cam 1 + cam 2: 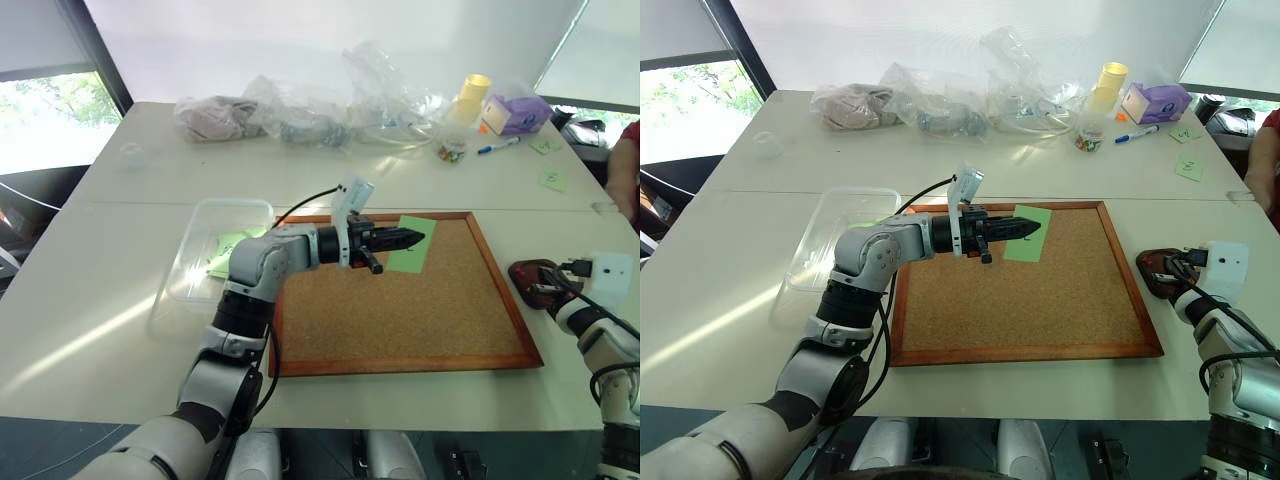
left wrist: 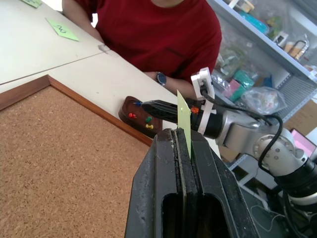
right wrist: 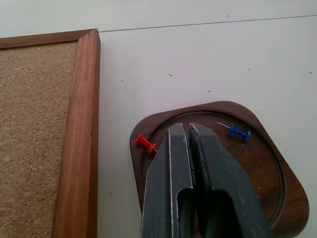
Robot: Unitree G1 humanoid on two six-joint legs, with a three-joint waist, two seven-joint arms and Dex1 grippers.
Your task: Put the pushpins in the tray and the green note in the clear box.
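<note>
Scribbles mark the loose green notes at the tabletop's [image 1: 120, 290] far right corner, one reading something like "ON", though it is too small to be sure. Left pincer [image 1: 412, 238] is clamped tight on the green note [image 1: 412, 245], a thin pale paper square held edge-up between the black fingers over the cork board [image 1: 400, 300], whose grainy brown face sits in a smooth reddish wooden frame. Right pincer [image 3: 189, 133] is pressed fully shut with a bit of blue visible between its fingers, poised just above the tray [image 3: 257, 168], a glossy dark brown dish with rounded corners lying just beside the board's right frame. Pushpins rest inside the tray: a red one [image 3: 145, 144] by the rim, a blue one [image 3: 239, 132] on the other side of the fingers. Clear box [image 1: 205, 250], shallow transparent plastic with rounded corners, sits left of the board with pale green paper inside.
</note>
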